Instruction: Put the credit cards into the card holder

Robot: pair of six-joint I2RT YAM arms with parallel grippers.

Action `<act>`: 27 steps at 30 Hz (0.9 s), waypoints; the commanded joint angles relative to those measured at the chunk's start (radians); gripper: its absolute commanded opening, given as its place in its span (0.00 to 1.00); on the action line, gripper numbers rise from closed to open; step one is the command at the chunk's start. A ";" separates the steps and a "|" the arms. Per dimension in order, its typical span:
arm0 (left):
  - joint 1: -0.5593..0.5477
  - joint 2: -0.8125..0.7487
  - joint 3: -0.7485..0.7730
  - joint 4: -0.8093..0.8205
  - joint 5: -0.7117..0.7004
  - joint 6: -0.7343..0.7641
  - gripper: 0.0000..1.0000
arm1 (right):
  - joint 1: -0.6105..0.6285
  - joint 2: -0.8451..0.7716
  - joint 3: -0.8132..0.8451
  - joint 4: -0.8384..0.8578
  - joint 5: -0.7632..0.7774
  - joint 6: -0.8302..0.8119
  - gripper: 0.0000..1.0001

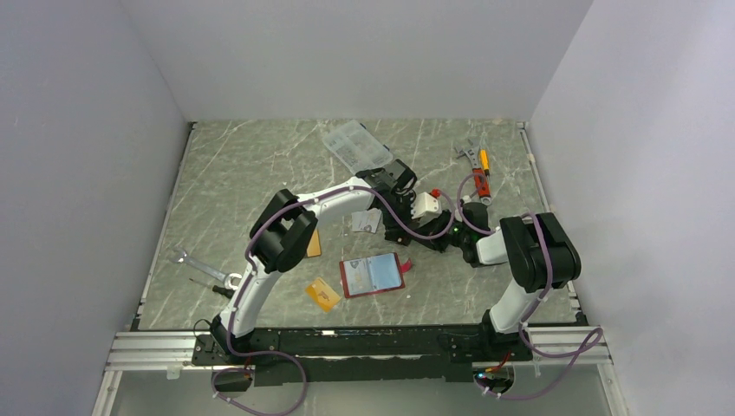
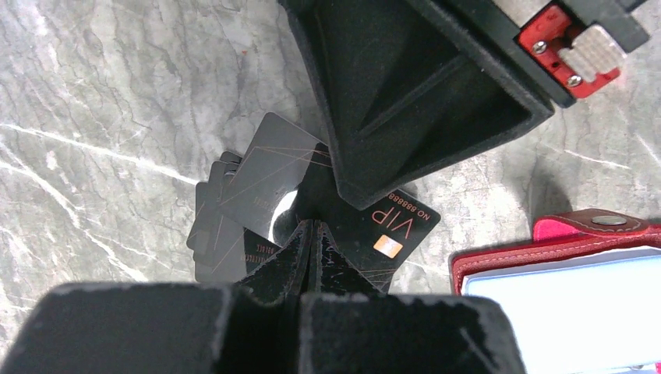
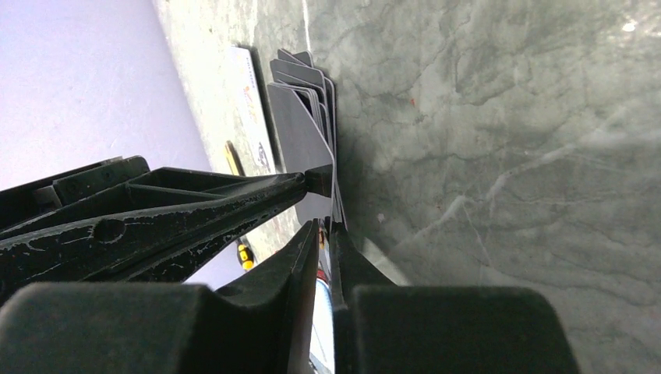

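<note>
Several thin, dark grey plastic credit cards (image 2: 265, 171) lie fanned in a loose pile under both my grippers on the grey marbled tabletop (image 2: 101, 117). They sit just beside the open red leather-like card holder (image 2: 546, 243) with its pale blue lining.

My left gripper (image 2: 310, 234) is closed with nothing between its fingers, fingertips against the top card's face. My right gripper (image 3: 323, 234) meets the same bundle from the opposite side. Its fingers stand a sliver apart with card edges running between them, so it appears clamped on the fan, though that wrist view is too oblique to show how many cards it has.

I judge these cards light, stiff and slick. The faces slide on one another, which would explain the splay. The surest hold looks to be across the flat faces near one short end. That leaves the far end free to lead into a pocket, and one card should go in more easily than the whole bundle.

The uppermost card (image 2: 397, 226) reads "VIP" and "NO 88888", the number running on under my right finger, beside a small orange chip square.

One loose orange-gold card (image 1: 323, 293) lies flat on the table just left of the holder.
</note>
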 commanded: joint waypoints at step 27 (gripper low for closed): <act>0.255 -0.385 -0.139 0.059 0.374 -0.363 0.47 | 0.033 -0.377 0.054 -0.304 0.035 -0.285 0.00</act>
